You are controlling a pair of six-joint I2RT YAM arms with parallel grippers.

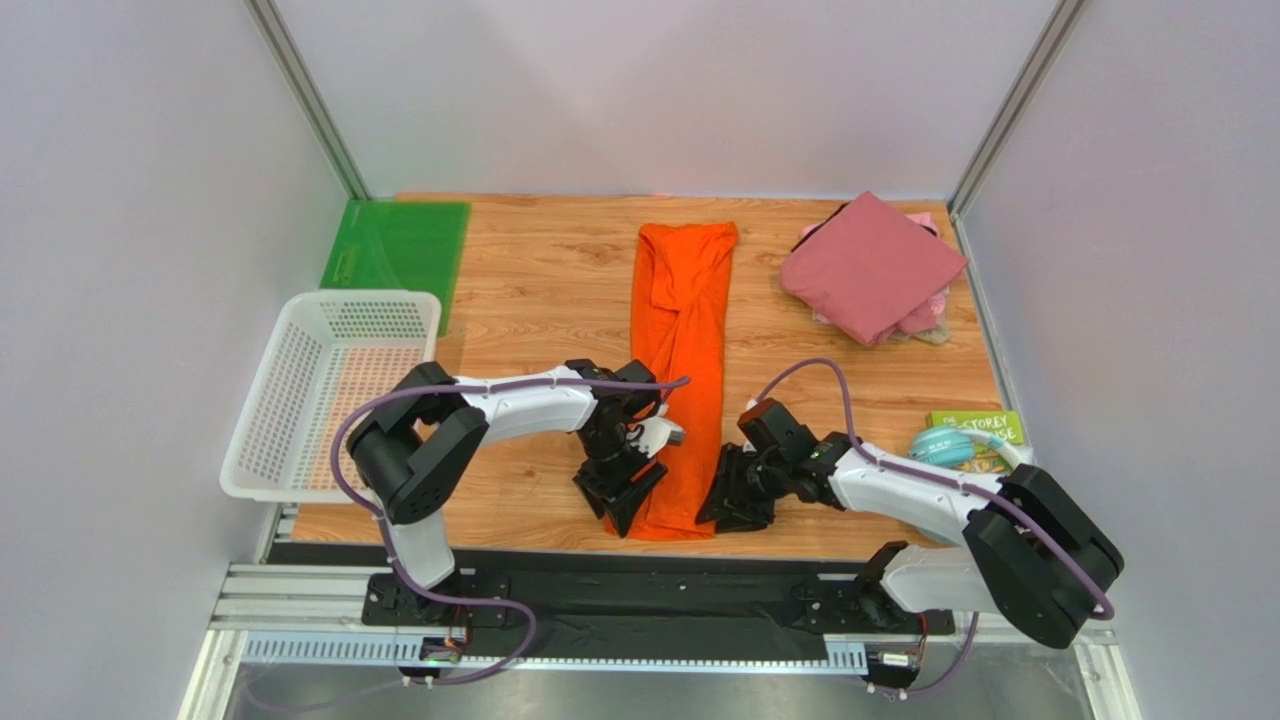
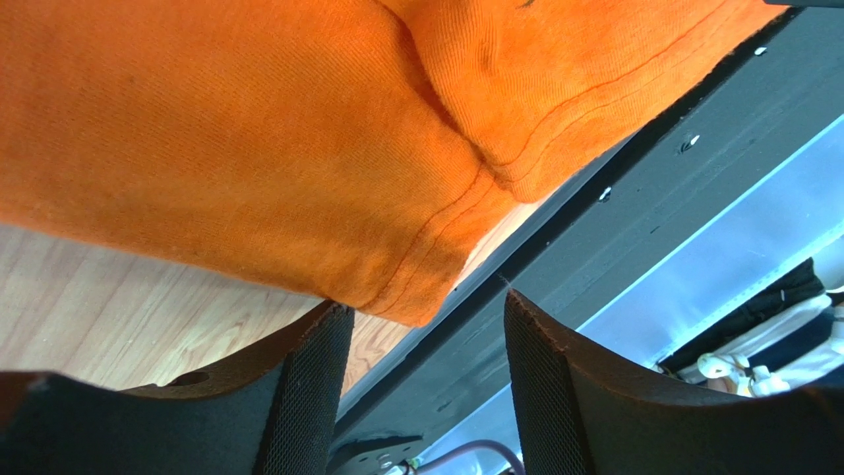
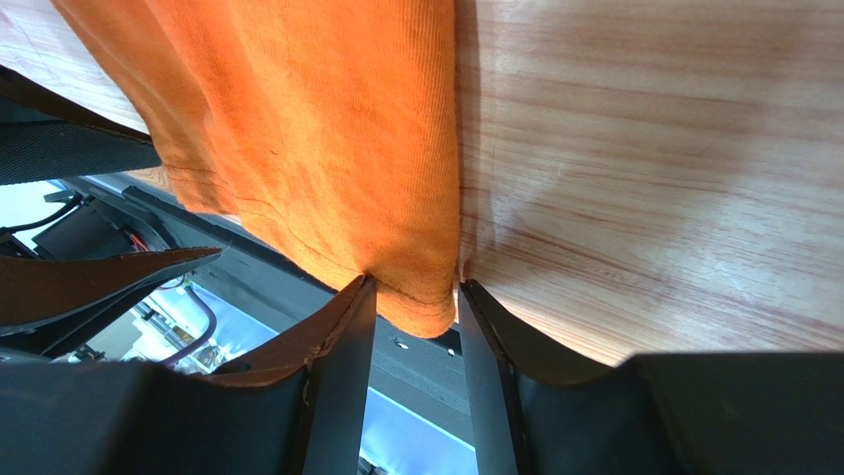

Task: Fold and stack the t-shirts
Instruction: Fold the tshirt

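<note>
The bright orange t-shirt point(image 1: 684, 345) lies as a long narrow strip down the middle of the wooden table, its near end at the front edge. My left gripper point(image 1: 621, 488) is at the strip's near left corner. In the left wrist view its jaws point(image 2: 426, 309) are open, and the hem corner point(image 2: 411, 297) hangs just off the left fingertip point(image 2: 315, 346). My right gripper point(image 1: 735, 504) is at the near right corner. It stands open point(image 3: 411, 295), its fingertips flanking the hem corner point(image 3: 416, 292). A folded dusty rose t-shirt point(image 1: 869, 264) rests on a pink one point(image 1: 932, 311) at the back right.
A white mesh basket point(image 1: 323, 387) sits at the left edge, with a green plastic sheet point(image 1: 395, 248) behind it. A green book point(image 1: 980, 428) and a teal object point(image 1: 944, 446) lie at the right, beside my right arm. The black rail point(image 1: 646, 578) runs just below the table's front edge.
</note>
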